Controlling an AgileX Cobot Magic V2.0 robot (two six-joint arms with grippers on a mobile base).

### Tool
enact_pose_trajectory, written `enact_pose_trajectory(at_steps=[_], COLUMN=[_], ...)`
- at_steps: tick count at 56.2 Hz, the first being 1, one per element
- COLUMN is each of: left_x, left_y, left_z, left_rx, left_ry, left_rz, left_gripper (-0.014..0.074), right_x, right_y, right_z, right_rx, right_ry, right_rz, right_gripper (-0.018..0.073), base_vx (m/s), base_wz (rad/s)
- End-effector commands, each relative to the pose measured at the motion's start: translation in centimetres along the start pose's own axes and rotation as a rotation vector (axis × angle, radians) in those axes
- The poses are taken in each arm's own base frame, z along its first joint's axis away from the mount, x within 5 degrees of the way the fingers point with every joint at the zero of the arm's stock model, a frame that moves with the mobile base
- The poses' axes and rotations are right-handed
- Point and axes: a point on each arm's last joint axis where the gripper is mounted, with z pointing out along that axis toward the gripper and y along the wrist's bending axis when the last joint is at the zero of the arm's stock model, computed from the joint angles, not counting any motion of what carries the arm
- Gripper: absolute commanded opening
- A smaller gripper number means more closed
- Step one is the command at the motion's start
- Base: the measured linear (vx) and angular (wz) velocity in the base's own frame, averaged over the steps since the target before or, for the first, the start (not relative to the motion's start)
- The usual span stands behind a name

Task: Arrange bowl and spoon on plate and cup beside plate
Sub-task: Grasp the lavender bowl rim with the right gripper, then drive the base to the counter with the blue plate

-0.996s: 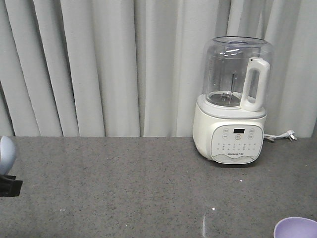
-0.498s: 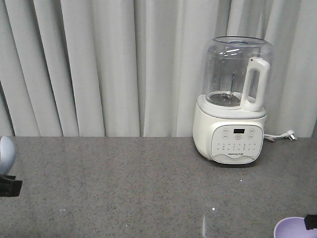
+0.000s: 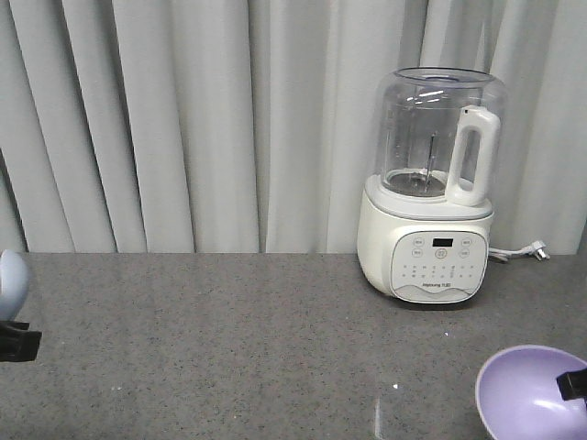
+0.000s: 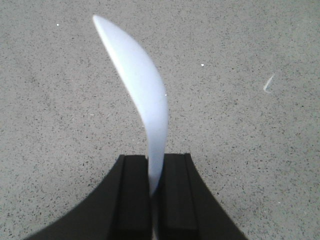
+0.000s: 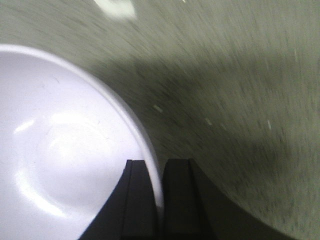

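Heads up on where you're at: both arms are loaded. Your left gripper [image 4: 154, 172] has its fingers [image 4: 135, 195] pinched on the handle end of the pale blue spoon [image 4: 142, 95]. The scoop sticks straight out ahead of them, edge-on over bare counter [image 3: 229, 339]. In the front view that puts it way off to the left of the blender [image 3: 431, 202] and nearer the camera.

Your right gripper [image 5: 157, 172] is clamped on the rim of the lavender bowl [image 3: 518, 390], one finger inside and one outside. A rim pinch makes sense to me, since the bowl looks too wide to grab across. It sits in front of the blender and a bit to its right, tipped so you can see into it. I'd guess it's off the counter, but the right wrist view is too smeared to be sure.

The catch is that neither the plate nor the cup shows in any view. So the bowl and spoon are in hand but have nowhere visible to land, and I'd call the arranging barely started. I'd set the bowl down level before letting go, because a glossy rim could slip.
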Motion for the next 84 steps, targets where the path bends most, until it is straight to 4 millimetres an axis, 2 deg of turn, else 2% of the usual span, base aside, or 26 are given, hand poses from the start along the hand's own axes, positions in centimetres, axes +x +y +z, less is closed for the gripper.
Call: enact_pose_trajectory(at_steps=[1, 9, 19, 27, 33, 41, 48, 84], left_x=[-1.3, -0.5, 2.3, 5.5, 7.5, 9.0, 9.4, 9.5], left_y=[-0.3, -0.3, -0.3, -0.4, -0.3, -0.2, -0.2, -0.3], left_z=[-1.5, -2.9, -5.1, -7.4, -8.5, -9.3, -9.5, -9.5], left_rx=[0.012, 0.012, 0.014, 0.031, 0.03, 0.029, 0.031, 0.031], left_ry=[-0.126, -0.207, -0.314, -0.439, -0.52, -0.609, -0.597, -0.588], left_rz=[0.003, 0.003, -0.003, -0.023, -0.024, -0.025, -0.024, -0.024], left_gripper=[-0.0006, -0.0006, -0.0006, -0.0006, -0.0006, -0.0006, -0.0006, -0.0006], right_x=[-0.7, 1.3, 6.1, 9.5, 11.0, 11.4, 11.3, 11.3], right_y=[2.1, 3.5, 3.9, 4.3, 4.6, 4.6, 4.6, 4.6], right_z=[-5.3, -9.7, -12.7, -13.0, -12.8, -12.6, -12.7, -12.7], right_rx=[-0.001, 0.003, 0.026, 0.005, -0.01, -0.023, -0.027, -0.026], right_ry=[-0.239, -0.438, -0.634, -0.739, -0.785, -0.808, -0.821, -0.821], right_rz=[-0.124, -0.158, -0.15, -0.113, -0.106, -0.087, -0.074, -0.074], right_gripper=[-0.0009, -0.0009, -0.0009, -0.0009, -0.0009, -0.0009, -0.0009, -0.0009], base_vx=[0.0, 0.0, 0.0, 0.0, 0.0, 0.0, 0.0, 0.0], base_wz=[0.0, 0.0, 0.0, 0.0, 0.0, 0.0, 0.0, 0.0])
